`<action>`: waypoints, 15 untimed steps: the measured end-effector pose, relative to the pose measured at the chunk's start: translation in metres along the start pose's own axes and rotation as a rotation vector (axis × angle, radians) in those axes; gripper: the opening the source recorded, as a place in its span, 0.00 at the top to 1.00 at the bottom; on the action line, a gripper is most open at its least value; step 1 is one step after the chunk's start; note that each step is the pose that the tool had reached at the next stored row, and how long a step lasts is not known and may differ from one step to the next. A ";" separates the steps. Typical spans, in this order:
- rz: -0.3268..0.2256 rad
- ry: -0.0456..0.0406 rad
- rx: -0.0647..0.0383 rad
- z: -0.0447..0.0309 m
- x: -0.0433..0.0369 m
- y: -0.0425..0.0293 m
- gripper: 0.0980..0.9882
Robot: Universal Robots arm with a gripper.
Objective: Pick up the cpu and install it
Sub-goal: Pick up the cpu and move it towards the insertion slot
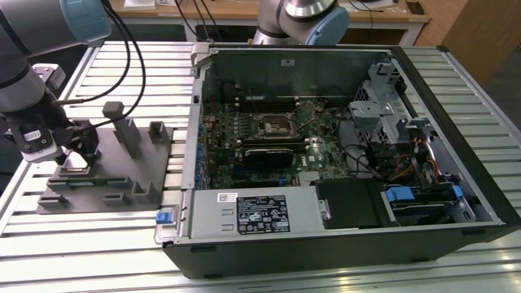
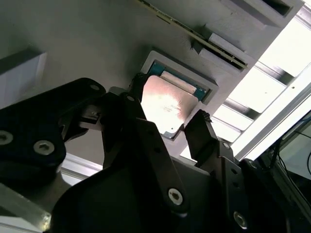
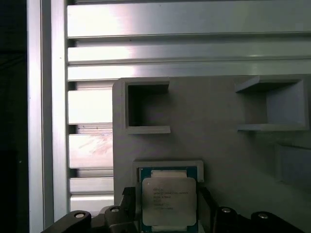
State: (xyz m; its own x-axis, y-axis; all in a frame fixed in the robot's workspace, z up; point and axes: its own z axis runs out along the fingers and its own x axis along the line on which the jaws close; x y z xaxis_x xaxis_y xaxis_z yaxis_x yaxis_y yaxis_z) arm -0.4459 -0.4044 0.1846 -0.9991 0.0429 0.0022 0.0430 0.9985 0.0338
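Gripper (image 2: 168,103) jaws stood apart astride cpu (image 3: 168,200), nothing held; cpu sat flat in recess of gray fixture (image 3: 218,145); risk: off-centre closing could tilt cpu, jam it against recess wall.

Exterior view sits high, angled down on open computer case (image 1: 326,247) and grey fixture (image 1: 143,174); both wrist views sit close above the fixture, sharing the cpu (image 3: 168,201) (image 2: 167,109).

A robotics lab: a robot arm (image 1: 21,73) at upper left, a slatted aluminium workbench (image 1: 82,256) bearing an opened desktop computer case (image 1: 456,122) and grey parts fixture (image 1: 130,177), wooden desks (image 1: 236,11) along the top.
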 end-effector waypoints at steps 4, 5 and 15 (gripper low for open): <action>-0.022 0.0004 0.000 -0.0001 0.0000 0.0000 0.41; -0.028 0.0002 0.000 -0.0001 0.0000 0.0000 0.41; -0.041 -0.0056 0.000 -0.0001 0.0001 0.0000 0.50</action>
State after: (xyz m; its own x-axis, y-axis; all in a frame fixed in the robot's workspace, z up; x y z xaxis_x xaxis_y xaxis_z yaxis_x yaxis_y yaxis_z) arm -0.4460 -0.4044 0.1847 -1.0000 0.0025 -0.0047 0.0024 0.9994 0.0340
